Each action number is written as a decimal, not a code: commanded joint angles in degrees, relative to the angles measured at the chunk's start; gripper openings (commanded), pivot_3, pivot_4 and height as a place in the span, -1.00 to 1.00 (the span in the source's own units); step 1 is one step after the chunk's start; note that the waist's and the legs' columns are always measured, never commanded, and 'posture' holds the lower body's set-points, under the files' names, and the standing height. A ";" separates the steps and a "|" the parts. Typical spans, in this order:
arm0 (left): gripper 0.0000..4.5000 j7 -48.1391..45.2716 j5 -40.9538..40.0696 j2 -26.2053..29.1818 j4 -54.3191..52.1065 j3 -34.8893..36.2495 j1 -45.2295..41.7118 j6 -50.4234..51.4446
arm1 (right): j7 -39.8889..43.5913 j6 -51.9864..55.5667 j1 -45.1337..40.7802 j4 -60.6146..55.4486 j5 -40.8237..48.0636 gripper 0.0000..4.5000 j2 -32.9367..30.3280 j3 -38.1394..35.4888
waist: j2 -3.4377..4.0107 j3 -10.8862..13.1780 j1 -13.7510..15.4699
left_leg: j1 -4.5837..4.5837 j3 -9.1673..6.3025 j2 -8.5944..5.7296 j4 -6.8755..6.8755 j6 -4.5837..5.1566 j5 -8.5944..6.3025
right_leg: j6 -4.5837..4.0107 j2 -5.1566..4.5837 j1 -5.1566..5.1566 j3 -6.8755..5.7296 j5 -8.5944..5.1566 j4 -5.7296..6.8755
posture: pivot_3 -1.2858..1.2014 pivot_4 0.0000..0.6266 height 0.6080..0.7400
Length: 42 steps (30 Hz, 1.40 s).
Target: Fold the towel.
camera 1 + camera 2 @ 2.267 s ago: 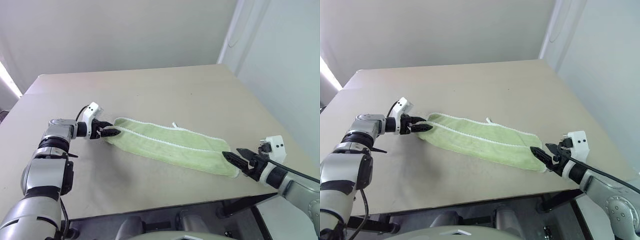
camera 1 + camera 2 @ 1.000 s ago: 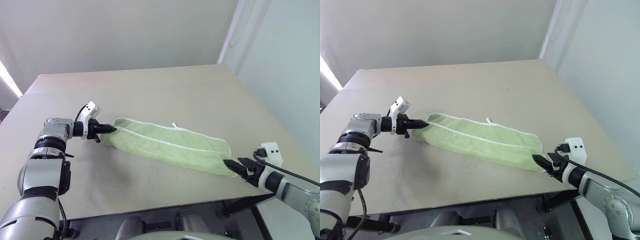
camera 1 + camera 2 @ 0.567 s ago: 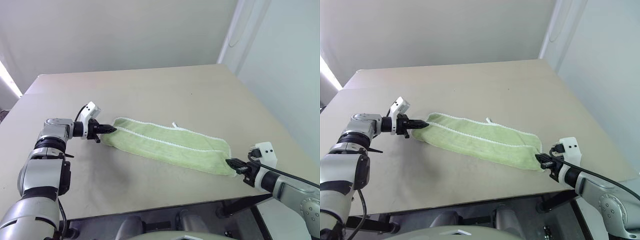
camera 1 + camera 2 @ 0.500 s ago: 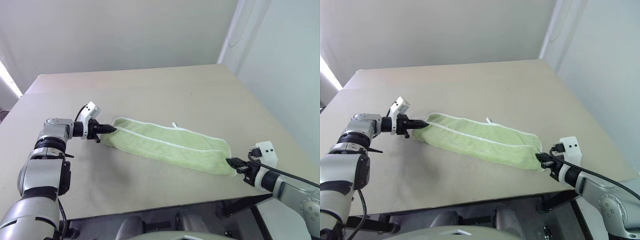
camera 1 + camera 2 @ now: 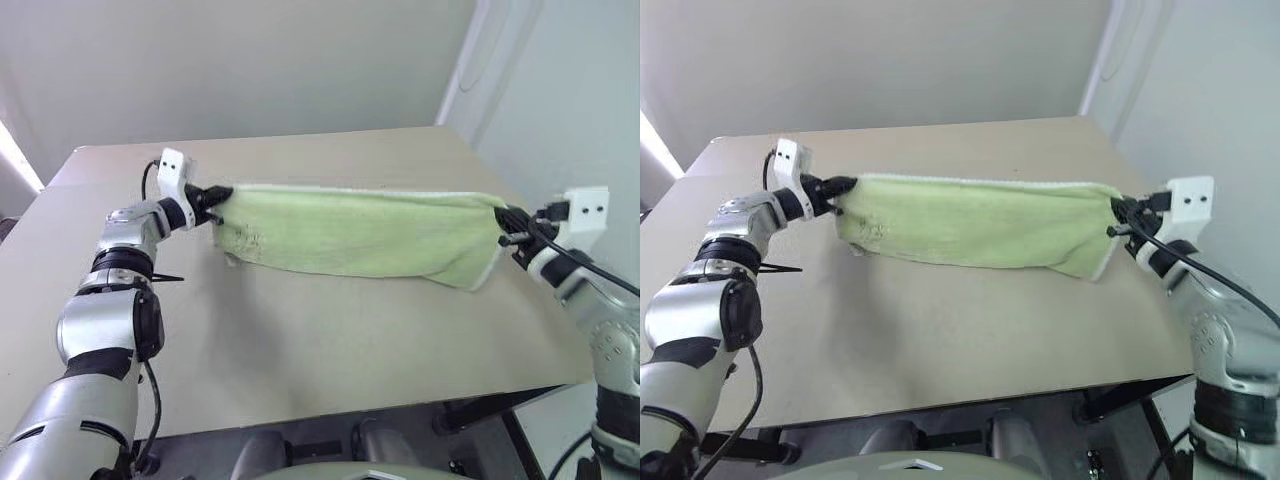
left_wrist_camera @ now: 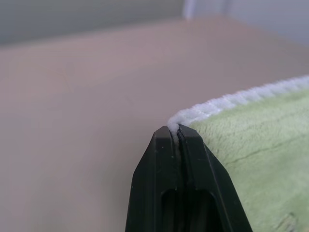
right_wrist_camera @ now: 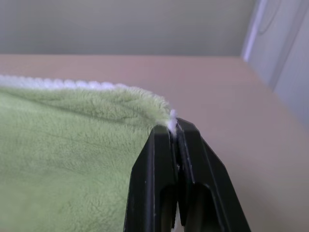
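Behind hanging towel (image 5: 350,232), table (image 5: 330,330) strip hidden

beige table (image 5: 330,340), towel's (image 5: 350,232) lower edge touching

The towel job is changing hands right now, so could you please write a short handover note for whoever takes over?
Left gripper: shut on one top corner of the towel.
Right gripper: shut on the other top corner.
Towel: held up, stretched between both grippers above the table, hanging as a wide band; whether its lower edge touches the table is unclear.
Done: both ends gripped, towel raised.
Left: make the fold, lay it flat, release.
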 commanded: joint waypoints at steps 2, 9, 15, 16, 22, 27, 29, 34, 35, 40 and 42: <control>-1.00 11.51 -0.47 -0.84 1.08 2.85 -5.22 -5.17 | 0.54 -10.52 -10.50 12.90 -8.59 -1.00 -1.84 2.78 | 0.01 0.01 -0.06 | 0.00 0.03 -0.01 0.00 0.00 0.01 | 0.01 0.00 -0.03 0.04 0.03 0.01 | 0.03 -1.00 1.00; -1.00 19.09 0.71 -0.95 2.46 3.61 -11.16 -8.75 | 1.53 -28.21 -27.07 33.53 -16.52 -1.00 -3.38 5.18 | 0.03 0.02 -0.13 | -0.03 0.04 -0.04 -0.06 0.00 0.01 | -0.15 0.00 -0.10 0.05 0.15 0.00 | 0.03 -1.00 1.00; -1.00 7.33 1.69 3.01 1.87 2.14 -8.46 -10.15 | 5.43 -29.25 -18.67 24.39 -12.42 -1.00 -1.82 2.71 | 0.08 -0.02 -0.16 | -0.09 0.03 -0.04 -0.21 0.00 0.01 | -0.12 -0.01 -0.17 0.05 0.11 -0.06 | 0.03 -1.00 1.00; -1.00 3.79 1.83 3.75 1.50 1.72 -7.25 -10.47 | 5.06 -28.00 -16.05 21.62 -11.57 -1.00 -1.24 2.04 | 0.08 -0.02 -0.16 | -0.09 0.04 -0.04 -0.21 0.00 0.01 | -0.11 -0.03 -0.17 0.05 0.10 -0.04 | 0.03 -1.00 1.00; -1.00 -22.86 2.25 10.93 -4.05 -2.87 5.33 -9.77 | 5.29 -18.98 6.60 -0.73 -5.53 -1.00 2.75 0.35 | 0.17 -0.05 -0.46 | -0.07 0.09 -0.04 -0.17 0.01 0.00 | -0.15 0.02 -0.22 0.10 0.08 0.10 | 0.03 -1.00 1.00; -1.00 -31.03 1.28 14.84 -9.61 -3.43 12.82 -6.97 | 6.53 -14.06 18.77 -12.09 -0.91 -1.00 3.50 -0.76 | 0.16 -0.04 -0.21 | -0.05 0.10 0.00 0.16 0.02 0.01 | -0.33 0.04 -0.08 0.12 -0.05 0.14 | 0.03 -1.00 1.00; -1.00 -32.29 0.94 15.75 -11.67 -3.21 15.11 -5.89 | 6.88 -12.39 22.06 -15.39 0.65 -1.00 3.45 -1.08 | 0.15 -0.04 -0.16 | 0.03 0.08 0.02 0.25 0.01 0.01 | -0.28 0.03 0.36 0.12 -0.05 0.12 | 0.03 -1.00 1.00; -1.00 -35.46 -0.88 18.83 -19.52 -2.88 24.06 -2.12 | 11.59 -8.35 37.92 -25.39 6.06 -1.00 2.92 -2.32 | 0.18 -0.06 -0.10 | 0.92 0.10 0.19 0.09 0.00 0.00 | -0.29 0.03 0.98 0.08 -0.11 0.03 | 0.03 -1.00 1.00; -1.00 -35.96 -1.09 19.29 -21.17 -3.03 25.56 -1.37 | 12.47 -8.01 40.48 -26.67 6.52 -1.00 2.63 -2.48 | 0.17 -0.05 -0.11 | 0.92 0.11 0.22 0.06 0.00 0.00 | -0.30 0.03 1.00 0.08 -0.13 0.03 | 0.03 -1.00 1.00; -1.00 -36.26 -1.49 19.85 -24.77 -3.36 29.35 0.49 | 15.94 -7.48 48.19 -29.59 6.99 -1.00 1.47 -2.88 | 0.00 -0.09 -0.13 | 0.92 0.12 0.31 0.11 -0.02 -0.01 | -0.29 0.01 1.04 0.05 -0.12 0.02 | 0.03 -1.00 1.00; -1.00 -35.60 -1.48 18.94 -25.03 -3.69 29.11 0.63 | 15.46 -7.17 47.95 -29.18 6.81 -1.00 1.49 -3.08 | 0.02 -0.09 -0.15 | 0.92 0.11 0.43 0.09 -0.04 -0.03 | -0.29 0.00 1.14 0.00 -0.13 -0.07 | 0.03 -1.00 1.00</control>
